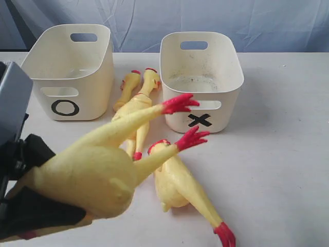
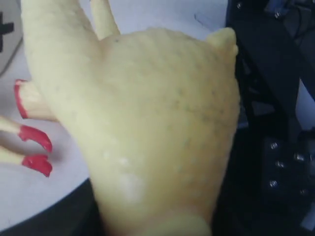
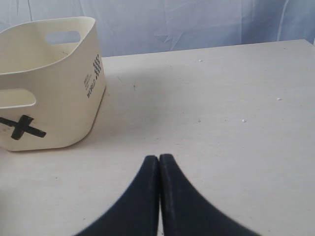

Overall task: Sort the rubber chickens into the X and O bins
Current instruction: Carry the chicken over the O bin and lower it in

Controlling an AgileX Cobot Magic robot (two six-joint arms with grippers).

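A large yellow rubber chicken (image 1: pixel 103 175) hangs in the air at the lower left, its two legs stretched toward the X bin (image 1: pixel 226 82) with red feet (image 1: pixel 180 103) spread. My left gripper (image 1: pixel 61 185) is shut on its body, which fills the left wrist view (image 2: pixel 157 123) and hides the jaws. A second chicken (image 1: pixel 177 182) lies on the table below the feet. Two slimmer chickens (image 1: pixel 138 116) lie between the bins, heads (image 1: pixel 149 77) toward the back. My right gripper (image 3: pixel 159 158) is shut and holds nothing, low over bare table beside the X bin (image 3: pixel 54 103).
Both bins stand side by side at the back of the white table (image 1: pixel 282 144), in front of a blue cloth backdrop (image 1: pixel 257 20). A grey block (image 1: pixel 13 100) of arm hardware juts in at the left edge. Dark arm parts (image 2: pixel 275 162) crowd the left wrist view.
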